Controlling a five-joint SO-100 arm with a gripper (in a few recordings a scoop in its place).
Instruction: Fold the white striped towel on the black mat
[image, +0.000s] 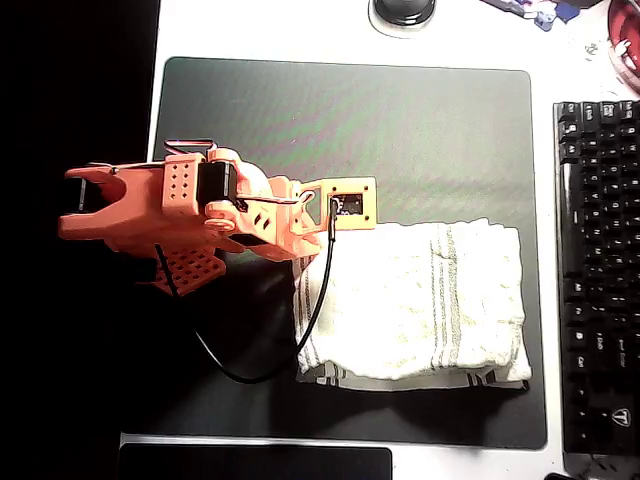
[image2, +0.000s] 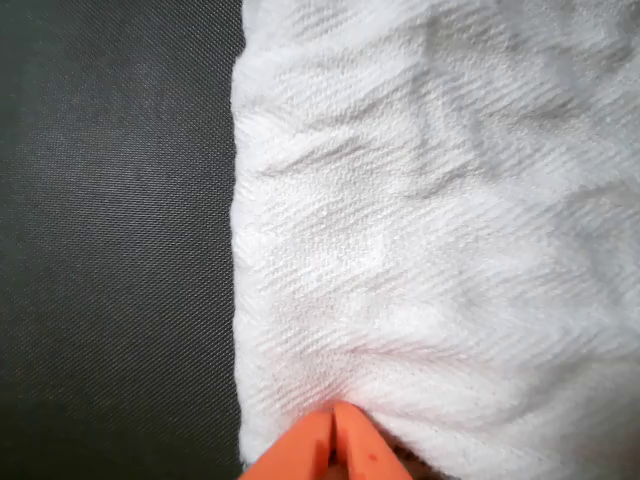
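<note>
Jaws of the gripper (image2: 333, 440) were clenched together, tips touching the white striped towel (image2: 440, 230) edge; any pinched cloth was hidden

From overhead we look straight down on the whole black mat (image: 400, 110); at the wrist we sit close above the white striped towel (image2: 440, 230), sharing its mat-side edge.

We see the white striped towel (image: 415, 305) folded into a thick rectangle, cream terry, wrinkled, grey-olive stripe bands running 12 to 6 o'clock, lying flat at 4 o'clock on the black mat (image: 350, 130), a dark charcoal rectangle with rounded corners.
</note>
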